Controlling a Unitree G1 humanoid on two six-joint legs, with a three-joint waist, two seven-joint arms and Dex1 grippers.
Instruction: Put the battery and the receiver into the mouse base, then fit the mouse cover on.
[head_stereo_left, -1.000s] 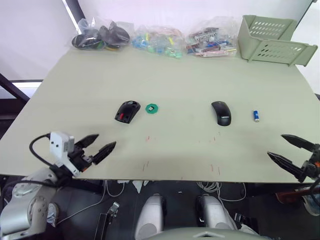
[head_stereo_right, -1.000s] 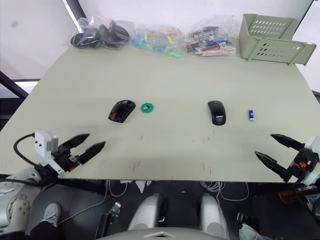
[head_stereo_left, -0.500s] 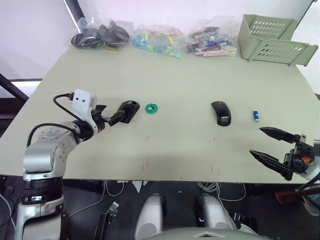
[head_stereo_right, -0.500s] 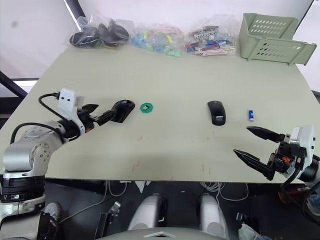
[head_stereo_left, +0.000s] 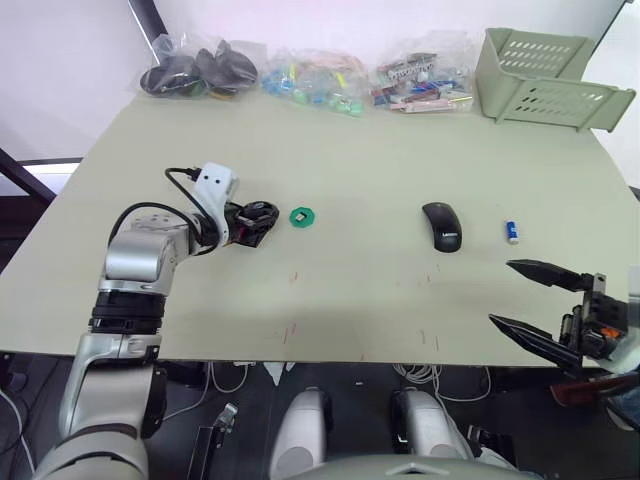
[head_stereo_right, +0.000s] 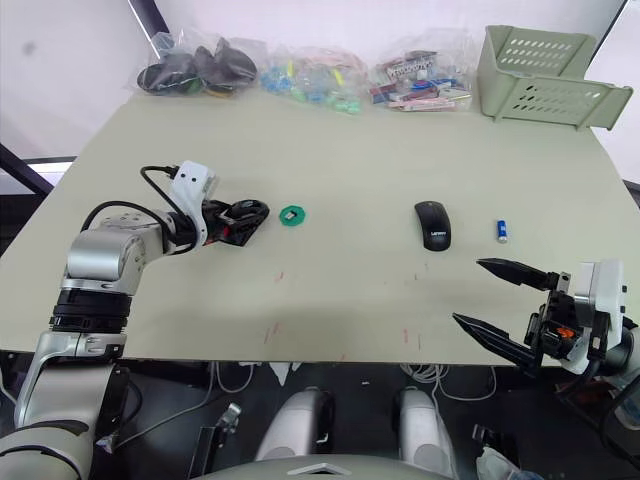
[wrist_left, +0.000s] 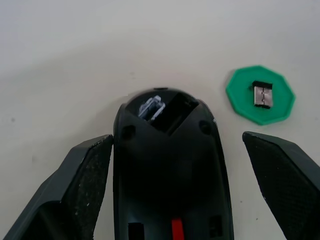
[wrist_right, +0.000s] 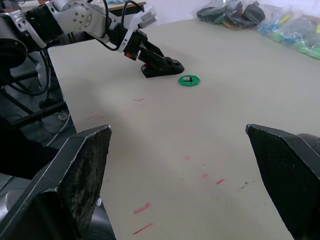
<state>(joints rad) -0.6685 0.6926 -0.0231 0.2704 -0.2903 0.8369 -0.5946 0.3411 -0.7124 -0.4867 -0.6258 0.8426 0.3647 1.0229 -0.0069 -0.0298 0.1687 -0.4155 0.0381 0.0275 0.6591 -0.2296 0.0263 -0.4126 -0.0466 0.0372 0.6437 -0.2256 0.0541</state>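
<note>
Fingers of the left gripper (wrist_left: 172, 175) stood apart on either side of the mouse base (wrist_left: 170, 175), toward the tabletop's (head_stereo_left: 380, 150) left edge. Just beside lay the receiver (wrist_left: 263, 94) on a green disc (wrist_left: 259, 94). Toward the right edge sat the mouse cover (head_stereo_left: 442, 226) and battery (head_stereo_left: 512, 232); the right gripper (head_stereo_left: 535, 300) hung open over the near right corner.

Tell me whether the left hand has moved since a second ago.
Yes. The left hand went from the table's near edge forward to the mouse base, open around it.

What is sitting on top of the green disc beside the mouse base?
The receiver, a tiny dark dongle with a silvery plug, lies on the green disc, near its middle. The disc's underside against the table is hidden.
</note>
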